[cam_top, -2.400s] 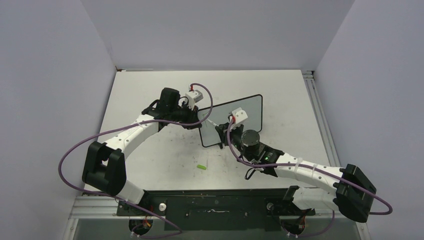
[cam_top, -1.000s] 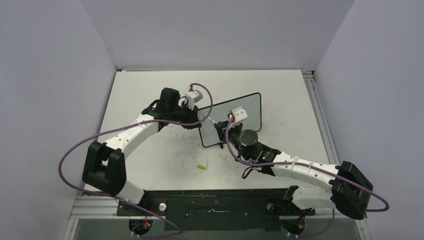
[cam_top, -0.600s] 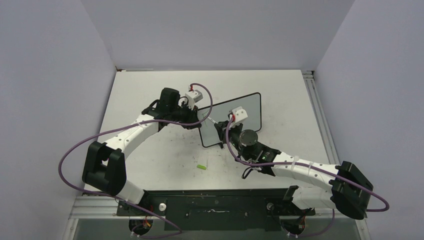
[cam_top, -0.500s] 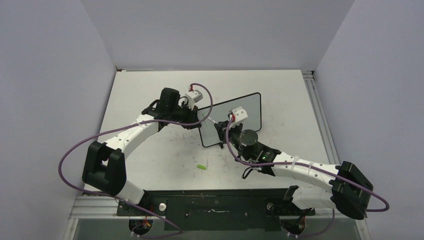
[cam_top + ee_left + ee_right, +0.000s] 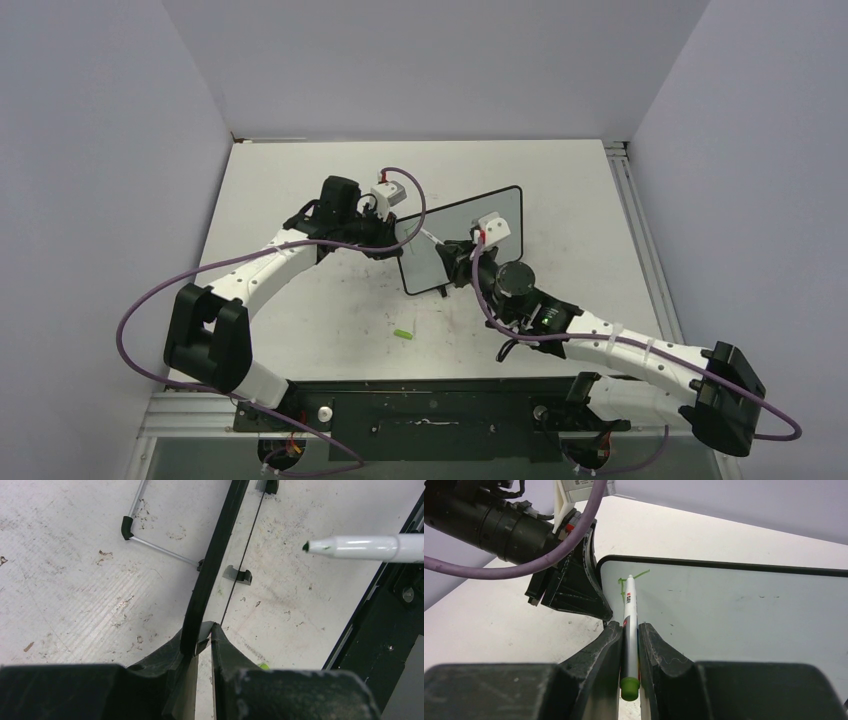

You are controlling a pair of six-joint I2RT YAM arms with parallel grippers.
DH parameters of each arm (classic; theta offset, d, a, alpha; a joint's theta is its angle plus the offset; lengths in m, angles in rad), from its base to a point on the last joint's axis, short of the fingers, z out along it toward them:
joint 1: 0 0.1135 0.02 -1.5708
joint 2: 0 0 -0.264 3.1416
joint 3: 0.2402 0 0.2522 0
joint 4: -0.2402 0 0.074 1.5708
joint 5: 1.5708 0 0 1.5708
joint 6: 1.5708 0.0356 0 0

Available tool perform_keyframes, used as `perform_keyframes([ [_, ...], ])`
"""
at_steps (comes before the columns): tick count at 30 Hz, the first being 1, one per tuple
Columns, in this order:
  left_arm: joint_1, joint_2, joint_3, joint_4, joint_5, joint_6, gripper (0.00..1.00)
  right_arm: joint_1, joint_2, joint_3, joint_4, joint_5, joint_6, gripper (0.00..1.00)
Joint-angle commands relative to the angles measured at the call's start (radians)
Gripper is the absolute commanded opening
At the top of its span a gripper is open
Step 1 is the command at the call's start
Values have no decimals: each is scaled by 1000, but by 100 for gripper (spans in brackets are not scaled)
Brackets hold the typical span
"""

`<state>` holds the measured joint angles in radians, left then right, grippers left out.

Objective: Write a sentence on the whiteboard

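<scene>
1. My left gripper [image 5: 202,630] is clamped on the whiteboard [image 5: 455,218]. The two pads pinch its thin black frame from either side. In the top view this grip sits at the board's 9 o'clock edge.
2. The whiteboard stands on the table [image 5: 330,320], just off the table's middle toward 2 o'clock, leaning back rather than flat.
3. My right gripper [image 5: 629,626] is clenched on a white marker [image 5: 629,605], reaching in from the board's 6 o'clock side. The barrel runs between the fingers, with its green butt end at 6 o'clock in my right wrist view and its tip toward 12.
4. Of the sentence [image 5: 639,574], only a few thin green strokes show, in the board's corner at 10 o'clock, next to my left fingers.
5. The marker tip hovers in front of the board. It does not touch the surface.
6. A small green piece [image 5: 402,333] lies on the table at 7 o'clock from the board, apart from both arms.
7. In the left wrist view, a wire leg [image 5: 160,550] with a black tip runs out behind the board at 10 o'clock.
</scene>
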<state>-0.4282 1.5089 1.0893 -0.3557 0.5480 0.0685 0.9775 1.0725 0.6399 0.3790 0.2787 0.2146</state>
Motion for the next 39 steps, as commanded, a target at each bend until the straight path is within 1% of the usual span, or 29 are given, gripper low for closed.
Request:
perform_keyframes([
  [1, 0, -24, 26, -28, -55, 50, 0, -25, -27, 15, -3, -30, 1, 5],
  [9, 0, -26, 26, -28, -59, 51, 0, -51, 1, -6, 17, -88, 18, 5],
  [17, 0, -24, 27, -31, -58, 52, 0, -58, 10, -28, 14, -90, 33, 5],
  [23, 0, -22, 28, -31, -58, 52, 0, -64, 20, -40, 12, -62, 34, 5],
  [39, 0, -18, 27, -31, -58, 54, 0, -88, 56, -49, 47, -79, 37, 5],
])
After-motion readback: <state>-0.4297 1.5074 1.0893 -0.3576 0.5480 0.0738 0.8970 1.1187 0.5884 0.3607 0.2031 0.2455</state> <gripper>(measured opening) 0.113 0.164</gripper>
